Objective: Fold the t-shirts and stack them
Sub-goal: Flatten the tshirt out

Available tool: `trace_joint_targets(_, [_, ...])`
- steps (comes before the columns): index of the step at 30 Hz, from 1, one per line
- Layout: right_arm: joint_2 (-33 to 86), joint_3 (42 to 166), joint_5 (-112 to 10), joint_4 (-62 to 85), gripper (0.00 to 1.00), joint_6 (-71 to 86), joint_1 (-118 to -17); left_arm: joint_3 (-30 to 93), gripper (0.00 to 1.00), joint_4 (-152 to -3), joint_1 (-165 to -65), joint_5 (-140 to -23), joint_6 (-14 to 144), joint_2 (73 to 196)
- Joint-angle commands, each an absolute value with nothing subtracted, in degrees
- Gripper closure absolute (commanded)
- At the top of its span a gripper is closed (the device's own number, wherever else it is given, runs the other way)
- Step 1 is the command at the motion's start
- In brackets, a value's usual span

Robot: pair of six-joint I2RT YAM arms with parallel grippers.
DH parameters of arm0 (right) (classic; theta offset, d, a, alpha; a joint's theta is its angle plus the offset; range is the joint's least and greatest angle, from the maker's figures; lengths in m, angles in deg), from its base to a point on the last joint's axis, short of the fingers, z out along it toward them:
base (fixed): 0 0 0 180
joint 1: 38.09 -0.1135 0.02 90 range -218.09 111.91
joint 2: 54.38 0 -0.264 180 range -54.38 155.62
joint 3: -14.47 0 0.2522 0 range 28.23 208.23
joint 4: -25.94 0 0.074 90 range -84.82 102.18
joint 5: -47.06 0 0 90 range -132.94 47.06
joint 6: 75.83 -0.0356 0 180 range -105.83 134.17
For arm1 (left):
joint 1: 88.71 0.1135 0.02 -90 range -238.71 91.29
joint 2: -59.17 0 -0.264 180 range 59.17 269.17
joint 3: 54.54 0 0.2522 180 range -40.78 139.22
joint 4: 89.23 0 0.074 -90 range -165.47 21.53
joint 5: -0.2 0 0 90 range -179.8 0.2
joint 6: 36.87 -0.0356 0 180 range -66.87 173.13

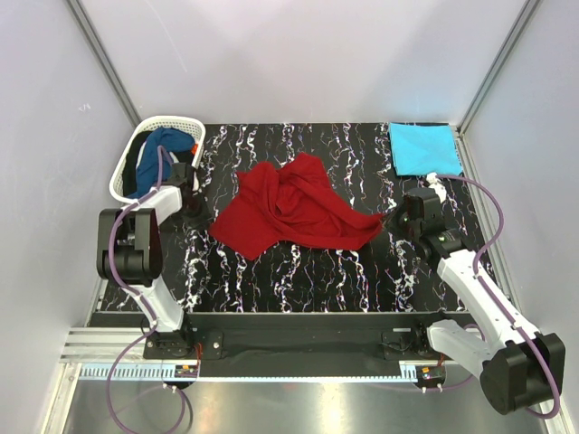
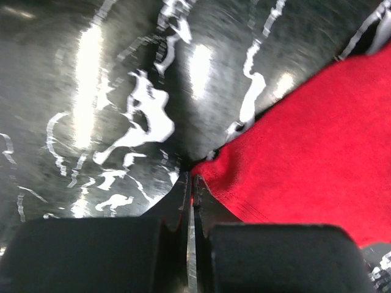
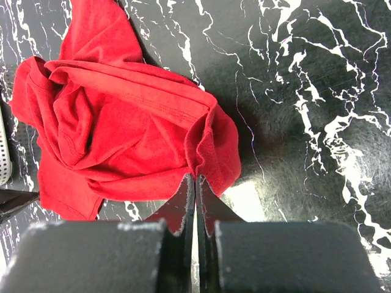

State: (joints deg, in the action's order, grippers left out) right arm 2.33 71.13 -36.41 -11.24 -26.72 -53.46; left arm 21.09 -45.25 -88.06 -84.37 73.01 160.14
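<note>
Right pincer (image 3: 195, 177) first, close under its wrist camera: black jaws pressed together, with a bunched fold of the deep red cloth t-shirt (image 1: 289, 212) gathered between the tips. That's a firm pinch on the shirt's right end. Over to the left pincer (image 2: 191, 178): jaws closed as well, tips down at the shirt's left corner, the hem touching them. That view is blurred, so I can't say whether any cloth is caught. Between the two arms the red shirt lies crumpled in the middle of the black white-veined worktop (image 1: 271, 280). In the far right corner, a bright turquoise cloth t-shirt (image 1: 423, 149) lies folded flat. Far left, the white plastic lattice basket (image 1: 122, 176) holds a dark blue cloth t-shirt (image 1: 167, 140).
</note>
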Motion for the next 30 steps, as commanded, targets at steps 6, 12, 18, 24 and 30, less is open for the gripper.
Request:
trace_joint_targets(6, [0.4, 82.2, -33.6, -17.9, 1.0, -27.1, -53.3, 33.3, 1.0, -38.4, -88.4, -82.6, 74.7, 143.3])
trace_joint_targets(12, [-0.9, 98.7, -31.2, -27.9, 1.0, -27.1, -53.3, 50.2, 1.0, -32.6, -88.4, -85.8, 76.8, 128.9])
trace_joint_targets(18, [-8.8, 106.8, -25.6, -34.4, 1.0, -27.6, -53.3, 56.4, 1.0, -32.8, -88.4, -91.1, 83.2, 113.1])
trace_joint_targets(24, [-14.6, 116.2, -26.6, -42.8, 1.0, -29.9, -53.3, 58.6, 1.0, -32.5, -90.5, -87.8, 90.1, 101.8])
trace_joint_targets(30, [-15.8, 115.4, -27.6, -44.2, 1.0, -32.4, -53.3, 44.7, 1.0, -36.3, -91.5, -80.8, 93.7, 100.5])
